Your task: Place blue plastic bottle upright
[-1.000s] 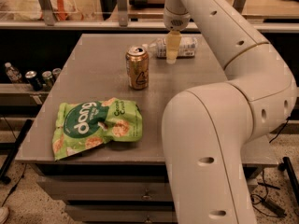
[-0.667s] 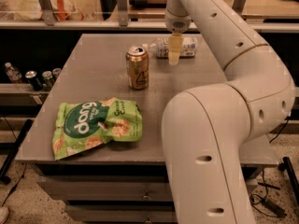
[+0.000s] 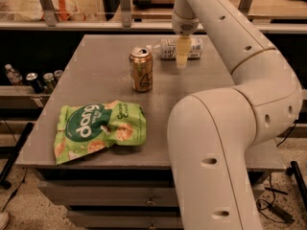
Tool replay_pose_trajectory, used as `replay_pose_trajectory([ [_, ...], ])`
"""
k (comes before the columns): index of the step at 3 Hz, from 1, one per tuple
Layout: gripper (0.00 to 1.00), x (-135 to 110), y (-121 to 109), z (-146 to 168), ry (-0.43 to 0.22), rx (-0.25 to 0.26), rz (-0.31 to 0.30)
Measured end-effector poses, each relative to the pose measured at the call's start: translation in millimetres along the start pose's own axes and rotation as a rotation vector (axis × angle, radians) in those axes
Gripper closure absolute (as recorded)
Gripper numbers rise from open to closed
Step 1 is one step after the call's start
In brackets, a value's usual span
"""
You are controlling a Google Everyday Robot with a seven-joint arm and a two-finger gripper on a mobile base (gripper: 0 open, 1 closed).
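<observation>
The blue plastic bottle [image 3: 168, 49] lies on its side at the far middle of the grey table [image 3: 96, 66], its white cap pointing left. My gripper [image 3: 182, 56] hangs from the big white arm straight over the bottle's middle, its pale yellowish fingers [image 3: 182, 51] pointing down in front of the label. The fingers hide part of the bottle. I cannot tell whether they touch it.
A gold drink can [image 3: 141, 69] stands upright just left of and nearer than the bottle. A green snack bag [image 3: 98, 128] lies at the near left. My arm's white body [image 3: 216, 147] fills the near right. Dark cans and a tiny bottle [image 3: 29, 78] sit on a shelf at the left.
The gripper has shifted slightly and sits a little lower over the bottle. The bottle, can and bag have not moved.
</observation>
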State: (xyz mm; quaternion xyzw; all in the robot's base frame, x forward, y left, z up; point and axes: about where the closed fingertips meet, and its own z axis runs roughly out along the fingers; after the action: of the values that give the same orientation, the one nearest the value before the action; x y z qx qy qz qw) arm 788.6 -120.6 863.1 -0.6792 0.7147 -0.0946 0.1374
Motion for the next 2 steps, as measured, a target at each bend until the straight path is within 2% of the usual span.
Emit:
replay_pose_trajectory([
  [2,0.00,-1.2,1.2,0.9,-0.015,-0.003,-0.050],
])
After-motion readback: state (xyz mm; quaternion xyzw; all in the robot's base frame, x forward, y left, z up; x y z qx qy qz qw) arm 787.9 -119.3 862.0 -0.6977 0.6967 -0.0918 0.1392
